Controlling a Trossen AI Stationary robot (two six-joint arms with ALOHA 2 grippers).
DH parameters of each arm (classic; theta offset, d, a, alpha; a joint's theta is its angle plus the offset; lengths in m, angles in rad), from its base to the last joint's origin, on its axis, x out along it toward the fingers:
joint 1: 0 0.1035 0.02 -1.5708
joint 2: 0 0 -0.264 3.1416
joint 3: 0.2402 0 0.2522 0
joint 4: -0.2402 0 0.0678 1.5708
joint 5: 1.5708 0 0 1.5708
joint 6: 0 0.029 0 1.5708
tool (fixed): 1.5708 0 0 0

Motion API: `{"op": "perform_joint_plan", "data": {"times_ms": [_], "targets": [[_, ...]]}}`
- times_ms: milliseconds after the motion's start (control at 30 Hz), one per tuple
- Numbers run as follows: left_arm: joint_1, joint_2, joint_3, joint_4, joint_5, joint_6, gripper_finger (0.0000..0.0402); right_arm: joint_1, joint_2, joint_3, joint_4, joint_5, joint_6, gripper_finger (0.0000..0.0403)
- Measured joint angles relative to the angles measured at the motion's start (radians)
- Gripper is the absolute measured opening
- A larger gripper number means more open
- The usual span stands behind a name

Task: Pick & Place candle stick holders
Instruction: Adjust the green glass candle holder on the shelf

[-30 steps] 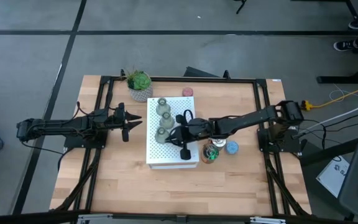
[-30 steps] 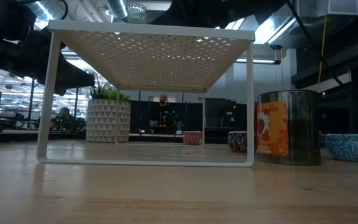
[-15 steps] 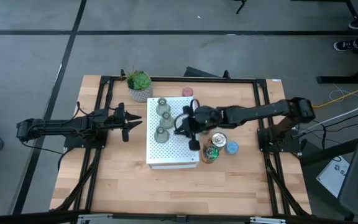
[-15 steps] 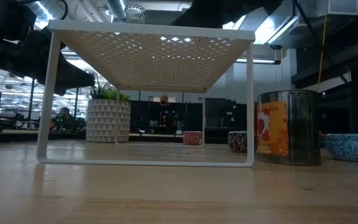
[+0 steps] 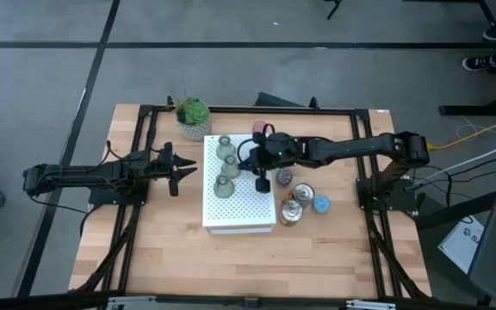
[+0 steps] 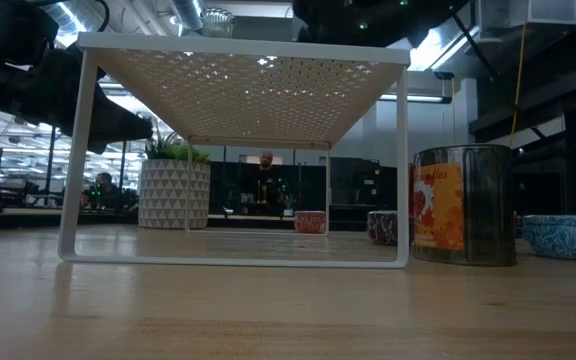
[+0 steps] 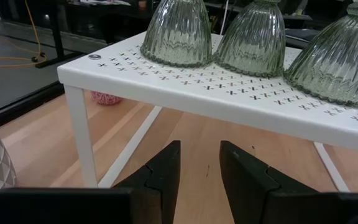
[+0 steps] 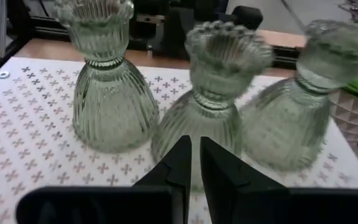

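Three olive-green glass holders stand in a row on their wide bases on the white perforated box. They also show in the right wrist view and the left wrist view. My right gripper hovers over the box top just right of the middle green holder, pointing at it. Its fingers are shut and empty. My left gripper waits left of the box, open by a narrow gap and empty. Two silvery holders, a blue one, a purple one and a pink one rest on the table.
A green plant in a white pot stands at the box's far left corner. In the low view the silvery can with an orange label and the blue holder stand right of the box's legs. Bare wood lies near the front edge.
My right gripper has moved over the box top toward the table's far edge, and its arm has swung that way, ending beside the green holders. The holders have stayed in place.
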Motion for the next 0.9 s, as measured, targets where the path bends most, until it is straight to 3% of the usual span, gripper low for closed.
{"op": "perform_joint_plan", "data": {"times_ms": [433,667,900], "targets": [[0.000,0.000,0.000,0.000,0.000,0.000,0.0107,0.000,0.095,0.000,0.175,-0.034,-0.015,0.0038],[0.000,0.000,0.000,0.000,0.000,0.000,0.0107,-0.018,0.064,0.000,0.077,-0.044,-0.011,0.0038],[0.000,0.000,0.000,0.000,0.000,0.000,0.0107,-0.114,0.007,0.001,-0.018,-0.057,-0.030,0.0038]]}}
